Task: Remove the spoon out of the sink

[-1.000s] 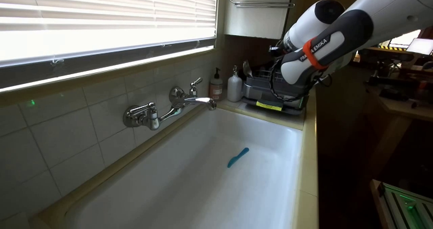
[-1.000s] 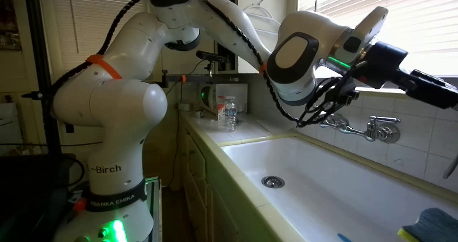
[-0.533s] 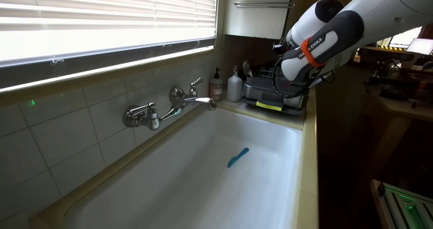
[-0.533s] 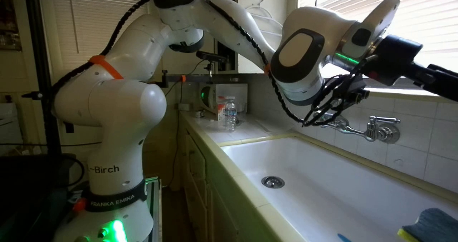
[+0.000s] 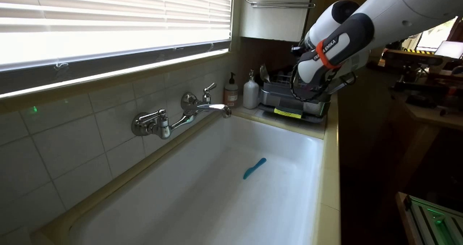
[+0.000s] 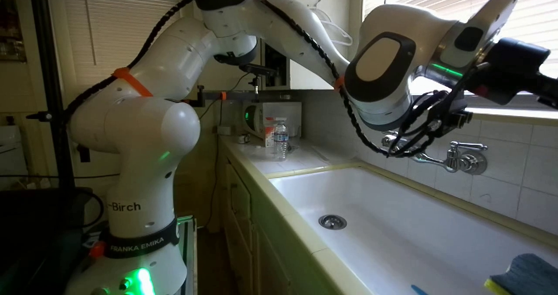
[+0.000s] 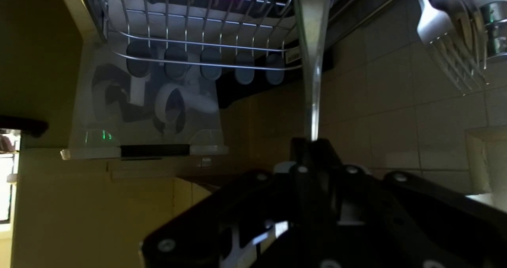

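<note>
Black gripper (image 7: 312, 147) pinches slim, glossy metal — the spoon (image 7: 312, 58), probably — near the bent-wire rack (image 7: 186, 43).

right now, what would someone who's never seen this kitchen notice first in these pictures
Probably the big white Franka arm first, arching across the top of an exterior view. Next, the blue knife, vivid on the pale floor of the sink. In the wrist view, what is likely the spoon, slim metal with its far end out of frame, is clamped in the gripper, with forks at upper right.
</note>
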You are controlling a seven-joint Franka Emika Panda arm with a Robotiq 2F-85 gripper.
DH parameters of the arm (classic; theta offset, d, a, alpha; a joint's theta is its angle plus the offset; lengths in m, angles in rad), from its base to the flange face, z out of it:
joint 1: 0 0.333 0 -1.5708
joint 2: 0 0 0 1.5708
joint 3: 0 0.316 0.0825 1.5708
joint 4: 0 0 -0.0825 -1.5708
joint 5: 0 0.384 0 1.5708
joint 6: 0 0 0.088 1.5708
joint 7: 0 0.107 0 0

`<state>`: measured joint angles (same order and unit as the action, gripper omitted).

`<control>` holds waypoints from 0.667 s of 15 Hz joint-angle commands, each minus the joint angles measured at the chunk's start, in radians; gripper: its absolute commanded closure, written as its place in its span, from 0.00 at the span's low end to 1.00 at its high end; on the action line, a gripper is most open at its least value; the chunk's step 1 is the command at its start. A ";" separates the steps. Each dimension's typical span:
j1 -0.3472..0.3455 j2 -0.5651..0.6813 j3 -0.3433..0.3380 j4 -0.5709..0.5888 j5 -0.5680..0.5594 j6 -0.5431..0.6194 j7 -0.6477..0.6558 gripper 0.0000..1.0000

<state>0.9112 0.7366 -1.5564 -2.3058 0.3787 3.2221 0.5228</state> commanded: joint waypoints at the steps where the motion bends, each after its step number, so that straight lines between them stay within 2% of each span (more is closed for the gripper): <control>1: -0.083 0.015 0.066 0.045 0.032 0.021 -0.029 0.98; 5: -0.150 0.029 0.127 0.072 0.027 0.022 -0.035 0.98; 10: -0.195 0.048 0.179 0.082 0.029 0.030 -0.042 0.98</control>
<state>0.7543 0.7547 -1.4140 -2.2397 0.3787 3.2229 0.4997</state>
